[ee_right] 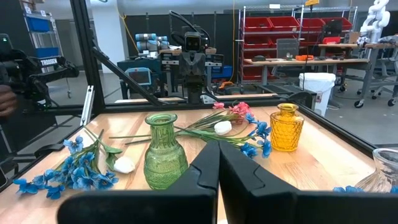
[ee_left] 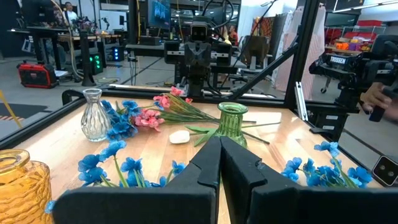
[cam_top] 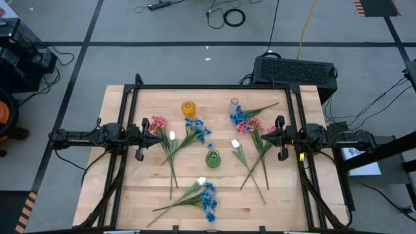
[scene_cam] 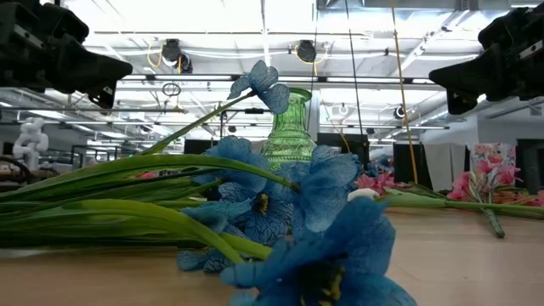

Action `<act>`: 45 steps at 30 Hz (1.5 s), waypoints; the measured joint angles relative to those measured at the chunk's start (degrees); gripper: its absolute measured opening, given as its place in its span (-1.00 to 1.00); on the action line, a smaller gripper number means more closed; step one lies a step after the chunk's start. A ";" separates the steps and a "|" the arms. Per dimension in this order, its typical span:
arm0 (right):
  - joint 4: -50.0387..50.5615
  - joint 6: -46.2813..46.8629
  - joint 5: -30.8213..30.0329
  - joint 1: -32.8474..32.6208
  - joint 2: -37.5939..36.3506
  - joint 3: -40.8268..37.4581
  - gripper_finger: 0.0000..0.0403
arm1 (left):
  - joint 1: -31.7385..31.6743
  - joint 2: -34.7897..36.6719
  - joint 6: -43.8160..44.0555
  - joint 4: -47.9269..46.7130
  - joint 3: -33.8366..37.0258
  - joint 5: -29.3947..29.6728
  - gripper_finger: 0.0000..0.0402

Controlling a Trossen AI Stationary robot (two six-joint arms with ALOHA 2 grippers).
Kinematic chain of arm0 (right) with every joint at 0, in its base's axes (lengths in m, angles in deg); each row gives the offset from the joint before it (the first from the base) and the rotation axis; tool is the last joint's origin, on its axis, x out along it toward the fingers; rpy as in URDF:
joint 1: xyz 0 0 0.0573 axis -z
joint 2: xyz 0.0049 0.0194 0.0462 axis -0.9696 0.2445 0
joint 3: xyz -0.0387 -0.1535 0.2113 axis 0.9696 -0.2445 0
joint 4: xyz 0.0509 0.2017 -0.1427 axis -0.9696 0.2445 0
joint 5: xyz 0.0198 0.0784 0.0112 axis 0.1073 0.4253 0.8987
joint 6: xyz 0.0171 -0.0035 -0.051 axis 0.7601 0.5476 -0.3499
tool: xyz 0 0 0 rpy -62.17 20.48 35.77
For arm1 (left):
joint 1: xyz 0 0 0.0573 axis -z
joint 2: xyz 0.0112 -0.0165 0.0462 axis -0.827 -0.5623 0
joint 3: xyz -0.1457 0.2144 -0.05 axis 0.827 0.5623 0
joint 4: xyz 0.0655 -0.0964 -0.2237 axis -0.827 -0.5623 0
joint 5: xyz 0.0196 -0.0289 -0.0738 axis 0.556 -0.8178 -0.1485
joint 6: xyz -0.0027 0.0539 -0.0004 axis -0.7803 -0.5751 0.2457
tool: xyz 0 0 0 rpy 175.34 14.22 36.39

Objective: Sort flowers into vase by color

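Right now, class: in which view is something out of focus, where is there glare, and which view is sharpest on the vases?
Low view: the nearest blue blooms are blurred and ceiling lights glare behind the green vase. High view: white buds look blown out. Right wrist view: green vase and yellow vase appear crisp.

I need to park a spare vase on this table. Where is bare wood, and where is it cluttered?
Bare wood: the near corners of the wooden table beside the lone blue-and-white flower bunch, and its far-left corner beyond the yellow glass vase. Crowded: the middle, around the green glass vase and clear glass vase.
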 joint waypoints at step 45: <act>-3.51 24.57 -5.45 -0.02 3.57 0.55 -1.00 | 3.02 -45.50 1.66 -21.18 -49.66 5.65 -0.94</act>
